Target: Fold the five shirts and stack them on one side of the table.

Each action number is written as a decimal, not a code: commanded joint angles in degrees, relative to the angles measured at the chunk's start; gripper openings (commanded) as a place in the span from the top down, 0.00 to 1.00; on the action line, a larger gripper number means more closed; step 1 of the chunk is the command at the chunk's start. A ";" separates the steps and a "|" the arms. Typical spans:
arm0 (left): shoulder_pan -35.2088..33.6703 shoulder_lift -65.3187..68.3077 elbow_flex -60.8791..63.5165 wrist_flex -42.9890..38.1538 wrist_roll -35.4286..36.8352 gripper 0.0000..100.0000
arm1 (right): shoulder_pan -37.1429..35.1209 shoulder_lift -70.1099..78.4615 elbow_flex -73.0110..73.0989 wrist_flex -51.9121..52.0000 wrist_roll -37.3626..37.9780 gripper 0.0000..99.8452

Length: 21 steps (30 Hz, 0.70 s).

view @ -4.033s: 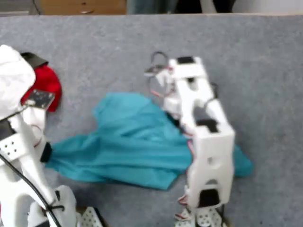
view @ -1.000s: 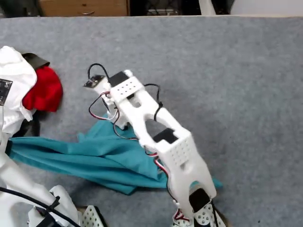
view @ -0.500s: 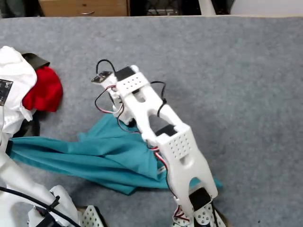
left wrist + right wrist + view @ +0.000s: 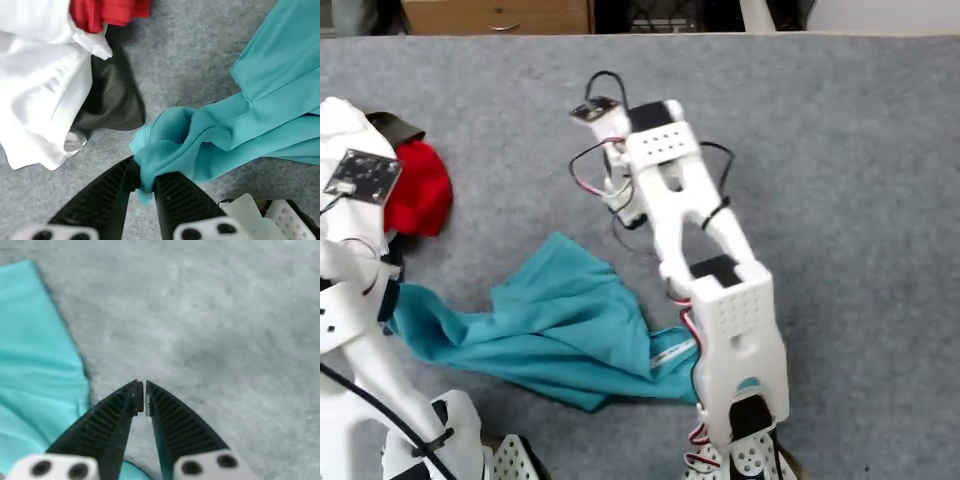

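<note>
Left wrist view: left gripper [image 4: 145, 182] pinches the teal shirt [image 4: 260, 120] by its edge, likely to drag it flat; right gripper [image 4: 144, 395] closed, empty.

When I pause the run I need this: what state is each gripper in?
Left gripper: shut on the teal shirt.
Right gripper: shut, holding nothing.

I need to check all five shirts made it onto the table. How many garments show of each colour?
teal shirt: 1
red shirt: 1
white cloth: 1 bundle; whether it is more than one shirt cannot be told
dark garment: 1
Total: 4 that can be told apart
</note>
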 commanded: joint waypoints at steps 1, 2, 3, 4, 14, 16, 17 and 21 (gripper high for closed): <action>1.10 -0.79 -0.92 0.35 0.97 0.97 | -5.10 0.40 -1.19 0.26 -0.62 0.97; 1.10 -0.88 -0.84 0.35 0.97 0.97 | -6.51 1.01 -1.10 0.26 -1.85 0.95; 1.10 -0.88 -0.75 0.35 0.97 0.97 | -7.74 1.71 -1.19 0.26 -3.96 0.92; 1.01 -0.88 -0.75 0.35 0.97 0.97 | -8.97 2.42 -1.54 0.00 -6.51 0.89; 0.92 -0.97 -0.48 0.35 1.05 0.97 | -13.01 11.65 -1.54 -4.22 -6.42 0.84; 0.92 -0.97 -0.48 0.35 1.05 0.97 | -13.01 13.05 -1.80 -2.99 -5.19 0.86; 0.92 -0.97 -0.48 0.35 1.05 0.97 | -12.92 13.23 -2.33 -2.29 -5.19 0.89; 0.92 -0.97 -0.84 0.35 1.05 0.97 | -10.55 13.23 -3.82 -0.79 -5.45 0.98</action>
